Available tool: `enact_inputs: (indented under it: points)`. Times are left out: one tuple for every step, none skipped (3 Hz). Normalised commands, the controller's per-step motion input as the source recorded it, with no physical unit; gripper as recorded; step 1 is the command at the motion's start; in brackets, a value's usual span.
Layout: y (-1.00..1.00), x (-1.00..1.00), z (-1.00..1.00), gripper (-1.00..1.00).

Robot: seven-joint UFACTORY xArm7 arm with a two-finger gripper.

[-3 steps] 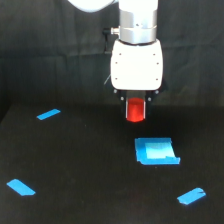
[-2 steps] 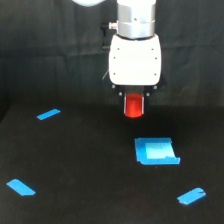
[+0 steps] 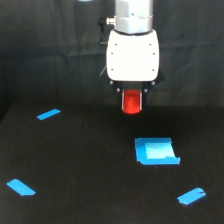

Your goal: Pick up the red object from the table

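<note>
The red object [image 3: 132,102] is a small red-orange cylinder hanging upright directly under the white gripper body. My gripper [image 3: 132,100] is shut on it; dark fingers [image 3: 123,100] show at its sides. The cylinder is lifted clear above the black table [image 3: 75,165], with the dark backdrop behind it. It hangs above and a little to the exterior view's left of the blue square patch [image 3: 156,151].
Blue tape strips lie on the table: one at the left [image 3: 48,114], one at the front left [image 3: 21,187], one at the front right [image 3: 191,196]. A dark cloth backdrop [image 3: 50,50] hangs behind the table.
The gripper has risen with the red cylinder in it, so the cylinder now hangs higher above the table. The tape strips and blue patch have not moved.
</note>
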Motion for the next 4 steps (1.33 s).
enact_inputs:
  points:
    - [0.0,0.01,0.17,-1.0]
    - [0.06,-0.14,0.14,-0.99]
    - [0.04,0.01,0.16,-1.0]
    - [0.06,0.05,0.19,-0.93]
